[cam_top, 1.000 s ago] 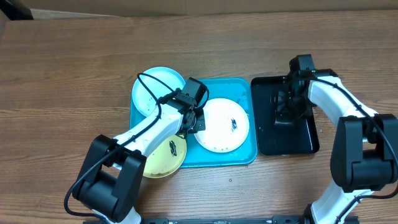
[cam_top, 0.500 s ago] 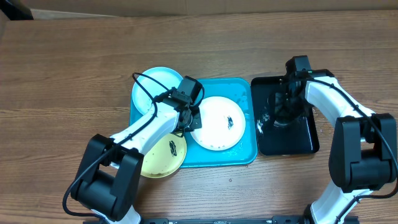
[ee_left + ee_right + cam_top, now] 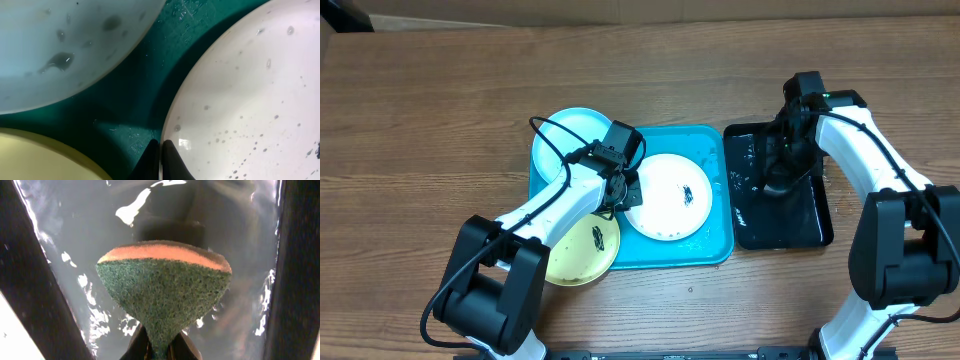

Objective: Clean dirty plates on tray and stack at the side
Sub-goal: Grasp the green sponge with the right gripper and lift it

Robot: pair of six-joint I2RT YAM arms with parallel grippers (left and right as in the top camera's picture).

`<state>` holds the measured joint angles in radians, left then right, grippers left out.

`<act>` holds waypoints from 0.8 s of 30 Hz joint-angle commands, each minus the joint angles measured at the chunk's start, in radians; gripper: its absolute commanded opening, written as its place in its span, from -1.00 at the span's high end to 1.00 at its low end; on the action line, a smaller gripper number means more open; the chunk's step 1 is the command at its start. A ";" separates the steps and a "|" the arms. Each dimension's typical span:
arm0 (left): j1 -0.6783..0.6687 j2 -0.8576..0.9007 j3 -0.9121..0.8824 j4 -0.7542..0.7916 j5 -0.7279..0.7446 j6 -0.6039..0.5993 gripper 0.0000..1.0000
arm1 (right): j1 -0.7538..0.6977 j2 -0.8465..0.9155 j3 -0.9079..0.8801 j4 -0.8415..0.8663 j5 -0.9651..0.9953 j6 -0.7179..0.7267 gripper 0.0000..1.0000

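Preparation for scrubbing seems the step in hand. Overhead, the left end effector (image 3: 625, 196) sits at the left rim of the white round plastic plate (image 3: 665, 215) on the turquoise rectangular plastic tray (image 3: 715, 252); the right end effector (image 3: 778, 182) is over the glossy black tray (image 3: 810, 228). Left wrist: its jaws are pinched shut on that plate's rim. Right wrist: jaws clamped on a green-and-orange scouring sponge (image 3: 165, 287) above wet black plastic. Next, the sponge probably must cross left to the plate's dark smear (image 3: 692, 197).
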<state>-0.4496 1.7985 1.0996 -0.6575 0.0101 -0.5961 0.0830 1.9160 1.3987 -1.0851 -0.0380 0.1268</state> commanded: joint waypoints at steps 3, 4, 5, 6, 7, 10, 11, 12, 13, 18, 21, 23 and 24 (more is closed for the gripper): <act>0.006 0.013 -0.010 -0.003 -0.017 0.013 0.92 | 0.003 -0.025 -0.057 0.063 -0.008 0.002 0.93; 0.006 0.013 -0.010 -0.003 -0.017 0.013 0.92 | 0.003 -0.025 -0.056 0.062 -0.008 0.002 0.93; 0.006 0.013 -0.010 -0.004 -0.017 0.013 0.92 | 0.003 -0.029 -0.051 0.061 -0.008 0.002 0.93; 0.006 0.013 -0.010 -0.003 -0.018 0.013 0.91 | 0.003 -0.031 -0.038 0.047 -0.008 0.002 0.93; 0.006 0.013 -0.010 -0.003 -0.018 0.013 0.92 | 0.003 -0.033 -0.024 0.031 -0.008 0.002 0.93; 0.006 0.013 -0.010 -0.003 -0.018 0.013 0.92 | 0.003 -0.037 0.014 -0.024 -0.016 0.001 0.93; 0.006 0.013 -0.010 -0.003 -0.018 0.013 0.92 | 0.003 -0.037 0.014 -0.030 -0.016 0.001 0.93; 0.006 0.013 -0.010 -0.003 -0.018 0.013 0.92 | 0.003 -0.036 0.014 -0.037 -0.016 0.001 0.93; 0.006 0.013 -0.010 -0.003 -0.018 0.013 0.92 | 0.003 -0.036 0.009 -0.036 -0.016 0.002 0.93; 0.006 0.013 -0.010 -0.003 -0.018 0.013 0.92 | 0.026 -0.036 -0.079 0.055 -0.014 0.004 0.93; 0.006 0.013 -0.010 -0.004 -0.018 0.013 0.92 | 0.040 -0.036 -0.150 0.137 0.011 0.004 0.93; 0.006 0.013 -0.010 -0.004 -0.018 0.013 0.92 | 0.040 -0.036 -0.161 0.141 0.011 0.004 0.82; 0.006 0.013 -0.010 -0.004 -0.018 0.013 0.92 | 0.040 -0.036 -0.161 0.136 0.011 0.004 0.78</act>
<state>-0.4496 1.7985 1.0996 -0.6579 0.0101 -0.5961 0.1196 1.9121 1.2507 -0.9539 -0.0437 0.1307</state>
